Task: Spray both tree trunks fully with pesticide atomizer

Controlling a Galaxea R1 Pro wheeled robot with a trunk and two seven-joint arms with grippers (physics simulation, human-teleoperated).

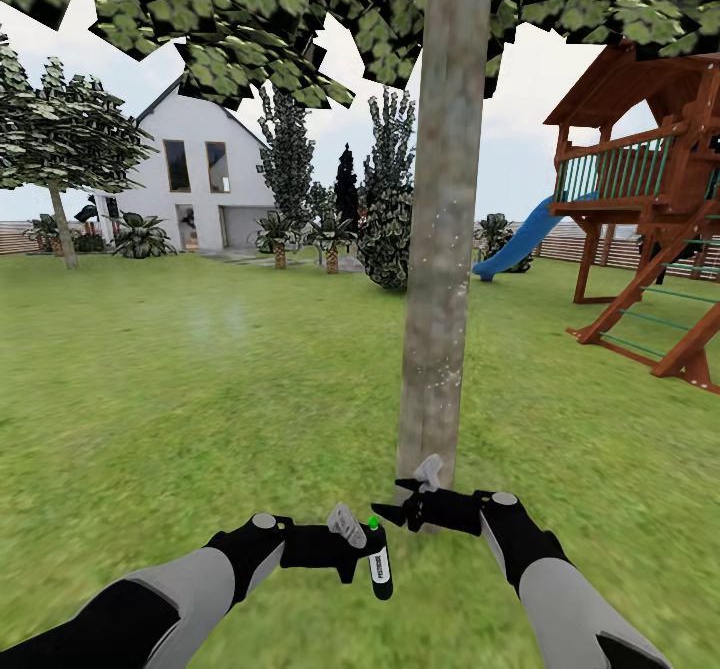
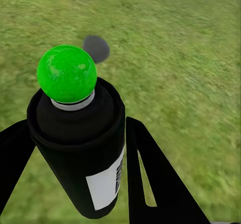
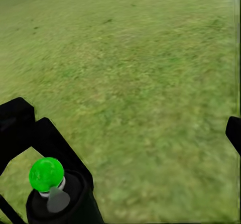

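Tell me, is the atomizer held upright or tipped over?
Upright: the left hand grips the black pesticide atomizer by its sides, green cap on top.

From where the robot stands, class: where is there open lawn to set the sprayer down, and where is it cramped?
Open grass lies left of the tree trunk, stretching toward the house, and between the trunk and the playset. It is cramped at the trunk's foot, where the left gripper holds the pesticide atomizer beside the right gripper.

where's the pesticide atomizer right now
In the head view the pesticide atomizer is low centre, clamped in the left gripper, just left of the near tree trunk base.
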